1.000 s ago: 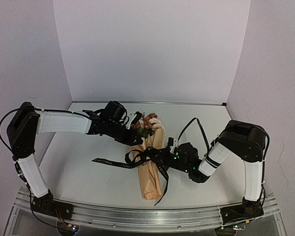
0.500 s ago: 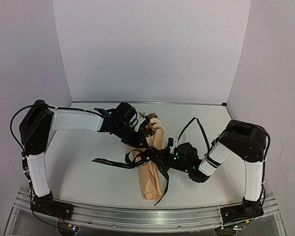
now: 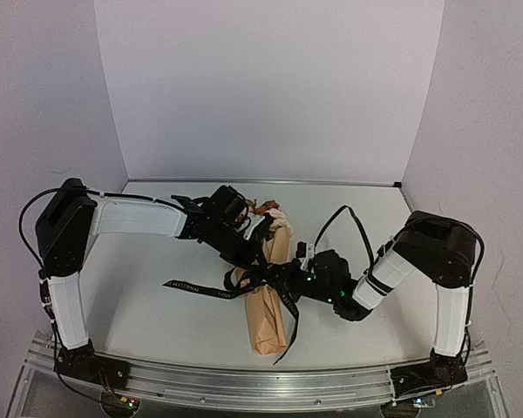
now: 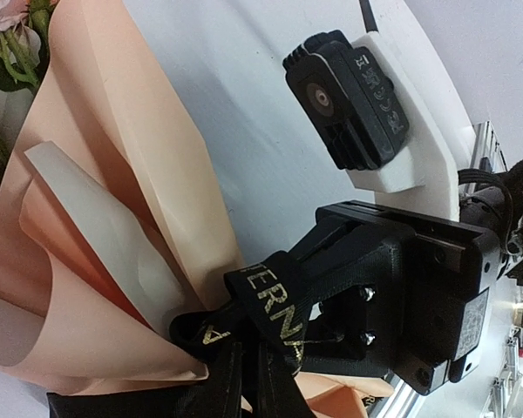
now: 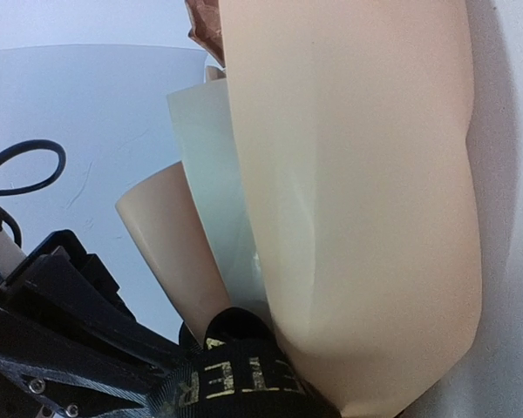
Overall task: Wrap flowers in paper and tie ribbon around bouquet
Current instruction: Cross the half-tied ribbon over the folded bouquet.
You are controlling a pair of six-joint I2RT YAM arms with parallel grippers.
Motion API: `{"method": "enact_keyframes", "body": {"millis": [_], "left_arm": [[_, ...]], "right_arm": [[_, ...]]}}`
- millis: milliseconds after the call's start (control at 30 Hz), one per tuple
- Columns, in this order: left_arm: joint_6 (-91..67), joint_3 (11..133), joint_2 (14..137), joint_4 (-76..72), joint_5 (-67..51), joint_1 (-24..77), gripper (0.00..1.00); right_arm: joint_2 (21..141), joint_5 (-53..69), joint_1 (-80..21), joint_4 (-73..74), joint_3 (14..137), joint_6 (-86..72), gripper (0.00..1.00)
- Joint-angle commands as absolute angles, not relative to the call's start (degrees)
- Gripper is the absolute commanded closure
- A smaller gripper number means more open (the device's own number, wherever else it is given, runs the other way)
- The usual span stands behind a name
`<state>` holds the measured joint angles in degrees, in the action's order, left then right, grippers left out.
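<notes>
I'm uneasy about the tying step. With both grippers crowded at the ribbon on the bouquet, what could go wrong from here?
The left gripper and right gripper sit almost tip to tip at the middle of the bouquet, so they might collide. The right one is shut on the ribbon; a hard pull could drag the bouquet or crumple its paper.

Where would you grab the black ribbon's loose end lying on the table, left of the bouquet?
Pinch the ribbon near its free tip, coming straight down from above and squeezing across its width. That tail lies flat and thin on the table, apart from the bouquet, so probably no edge sticks up for a sideways grab.
</notes>
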<state>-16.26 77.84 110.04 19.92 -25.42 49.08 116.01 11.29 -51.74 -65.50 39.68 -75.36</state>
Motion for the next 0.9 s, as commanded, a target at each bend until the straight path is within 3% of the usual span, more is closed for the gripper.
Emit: {"method": "enact_keyframes", "body": {"millis": [0, 233, 533, 867], "left_arm": [[-15.4, 76.6, 108.4, 18.2, -26.3, 49.3, 0.91], [-16.7, 74.8, 107.1, 17.1, -22.2, 49.3, 0.91], [-17.8, 72.8, 103.9, 14.2, -17.8, 49.3, 0.72], [-22.0, 69.1, 99.9, 10.0, -13.9, 49.1, 0.72]], "right_arm": [[113.9, 10.8, -51.5, -65.6, 42.5, -72.8, 1.00], [113.6, 11.4, -51.4, -65.9, 43.7, -71.9, 1.00], [114.2, 13.1, -51.4, -66.4, 44.5, -71.2, 1.00], [114.8, 13.1, -51.0, -66.5, 44.2, -71.1, 1.00]]}}
